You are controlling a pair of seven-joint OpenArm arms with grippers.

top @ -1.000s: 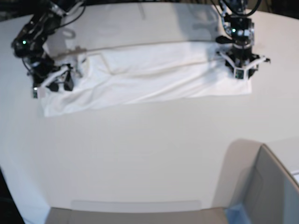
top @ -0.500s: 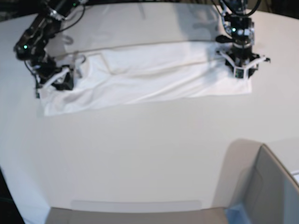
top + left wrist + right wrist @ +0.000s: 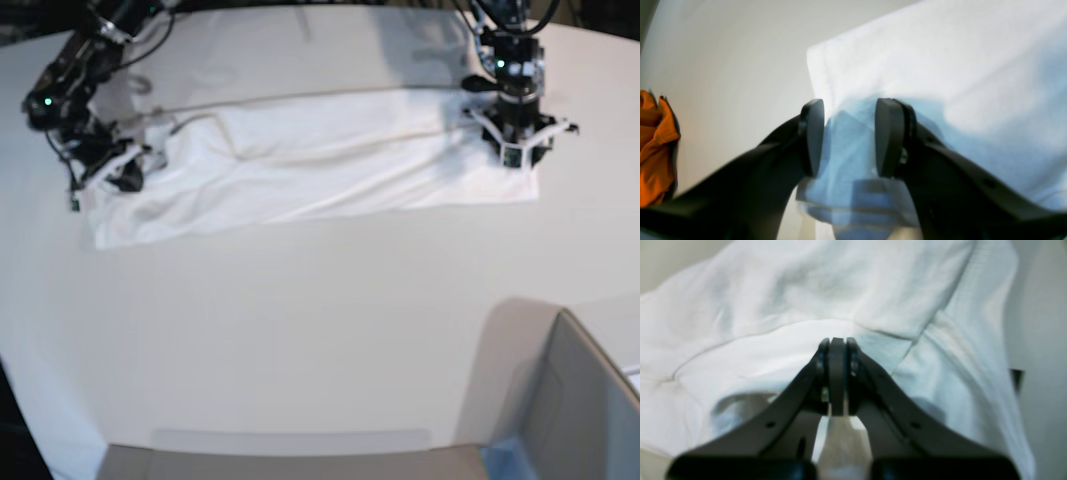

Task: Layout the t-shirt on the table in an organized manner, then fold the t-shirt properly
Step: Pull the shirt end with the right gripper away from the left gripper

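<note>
Your t-shirt (image 3: 320,160) lies as a long, low band across the far part of the table (image 3: 300,330), already folded over once along its length, so the laying-out looks done and the folding is under way. What is left, as far as you can judge, is bringing the two ends in to make a compact packet; the band is too long to count as finished.

Your left pincer (image 3: 848,136) sits at the end of the band on the base view's right, its pads apart with a ridge of cloth standing between them but not pinched. Your right pincer (image 3: 837,373) is at the opposite end, pads pressed together; no cloth shows between them in the wrist view, so take it as closed on nothing.

The shirt is soft white knit, matt, with a stitched hem showing at the corner near the left pincer and shallow creases running lengthwise. Near the right pincer it bunches into rounded folds, and a small dark tag (image 3: 1017,380) pokes out at the edge. The table is smooth, plain and pale, with a curved edge. A bit of orange cloth (image 3: 655,150) shows at the edge of the left wrist view.
</note>
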